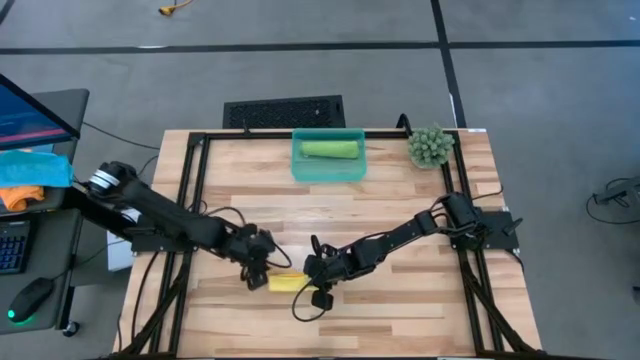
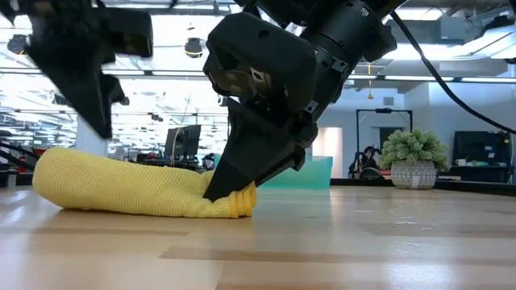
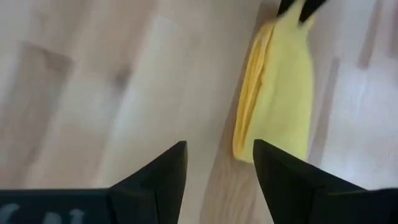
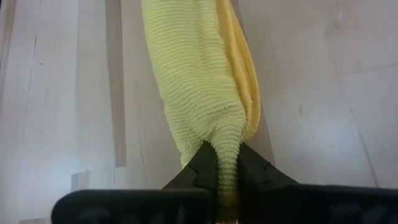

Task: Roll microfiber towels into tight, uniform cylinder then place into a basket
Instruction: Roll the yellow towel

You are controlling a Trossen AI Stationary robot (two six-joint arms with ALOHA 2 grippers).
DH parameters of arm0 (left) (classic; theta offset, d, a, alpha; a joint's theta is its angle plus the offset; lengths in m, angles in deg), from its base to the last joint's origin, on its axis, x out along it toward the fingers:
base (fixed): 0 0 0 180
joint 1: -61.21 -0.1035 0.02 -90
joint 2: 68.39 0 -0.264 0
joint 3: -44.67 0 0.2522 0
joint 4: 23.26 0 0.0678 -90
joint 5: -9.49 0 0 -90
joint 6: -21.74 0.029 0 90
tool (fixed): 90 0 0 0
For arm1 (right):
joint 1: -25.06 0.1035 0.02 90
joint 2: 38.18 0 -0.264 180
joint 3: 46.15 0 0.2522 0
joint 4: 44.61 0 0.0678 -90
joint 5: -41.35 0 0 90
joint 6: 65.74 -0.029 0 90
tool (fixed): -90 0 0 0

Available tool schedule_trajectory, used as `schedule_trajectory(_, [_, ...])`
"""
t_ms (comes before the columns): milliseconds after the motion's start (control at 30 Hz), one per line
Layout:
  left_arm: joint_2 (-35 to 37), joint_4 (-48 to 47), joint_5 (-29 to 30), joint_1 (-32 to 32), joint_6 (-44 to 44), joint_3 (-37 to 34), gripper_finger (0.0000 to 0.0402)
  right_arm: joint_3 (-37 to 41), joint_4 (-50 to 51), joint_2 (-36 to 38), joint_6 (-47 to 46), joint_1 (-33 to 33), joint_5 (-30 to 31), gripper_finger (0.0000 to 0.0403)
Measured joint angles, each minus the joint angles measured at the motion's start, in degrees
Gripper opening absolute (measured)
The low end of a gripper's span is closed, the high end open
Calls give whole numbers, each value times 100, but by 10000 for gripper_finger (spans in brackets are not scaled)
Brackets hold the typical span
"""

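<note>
Past our left gripper (image 3: 217, 168) we look down on the pale wooden plank tabletop (image 3: 93, 81). Our two dark fingers (image 3: 158, 177) stand apart with bare wood showing in the gap, and nothing is held between them. Just beyond the fingertips lies the bright yellow microfiber towel (image 3: 280, 93), rolled into a long soft bundle with layered edges along one side. At its far end, dark tips of the other gripper (image 3: 300, 9) pinch the cloth.
</note>
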Motion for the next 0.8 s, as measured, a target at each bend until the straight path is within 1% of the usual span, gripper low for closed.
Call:
schedule_trajectory(133, [526, -175, 377, 194, -44, 9, 176, 0, 0, 2, 44, 0, 45, 38])
schedule_trajectory(267, [698, 126, 679, 565, 91, 13, 176, 2, 2, 2, 44, 0, 50, 38])
schedule_trajectory(333, [688, 437, 844, 807, 263, 4, 176, 2, 3, 2, 44, 0, 51, 38])
schedule_trajectory(500, [635, 2037, 944, 1294, 753, -493, 176, 4, 2, 2, 44, 0, 63, 38])
schedule_trajectory(633, [384, 3349, 943, 1474, 1001, -954, 176, 4, 0, 2, 42, 0, 66, 38])
schedule_trajectory(700, [211, 3650, 929, 1470, 973, -1104, 176, 4, 0, 2, 42, -2, 66, 38])
schedule_trajectory(800, [-112, 3800, 918, 1454, 866, -1157, 176, 4, 0, 2, 42, -2, 66, 38])
